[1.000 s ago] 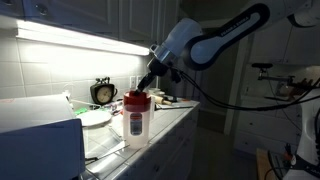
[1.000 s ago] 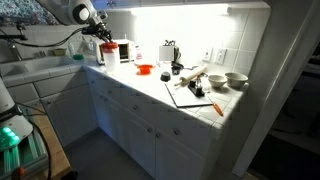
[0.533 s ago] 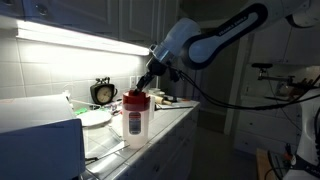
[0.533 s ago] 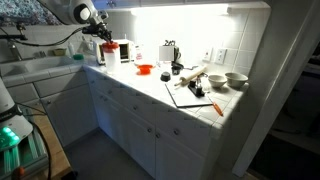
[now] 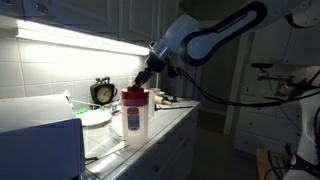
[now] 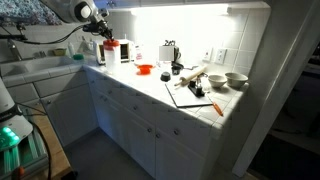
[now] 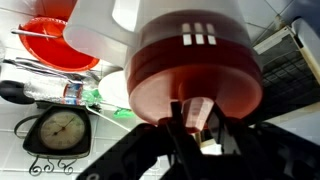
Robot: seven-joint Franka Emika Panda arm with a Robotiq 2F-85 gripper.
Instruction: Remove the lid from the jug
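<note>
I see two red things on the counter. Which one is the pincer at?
The red lid atop the jug; the pincer is closed on its knob. The red bowl sits well apart.

Kitchen interior, dim. A bright under-cabinet strip light (image 5: 70, 38) illuminates the white tiled backsplash (image 5: 50, 75) and the long white tiled counter (image 6: 150, 86); white panelled base cabinets (image 6: 135, 120) stand on a dark floor (image 6: 100, 160).
</note>
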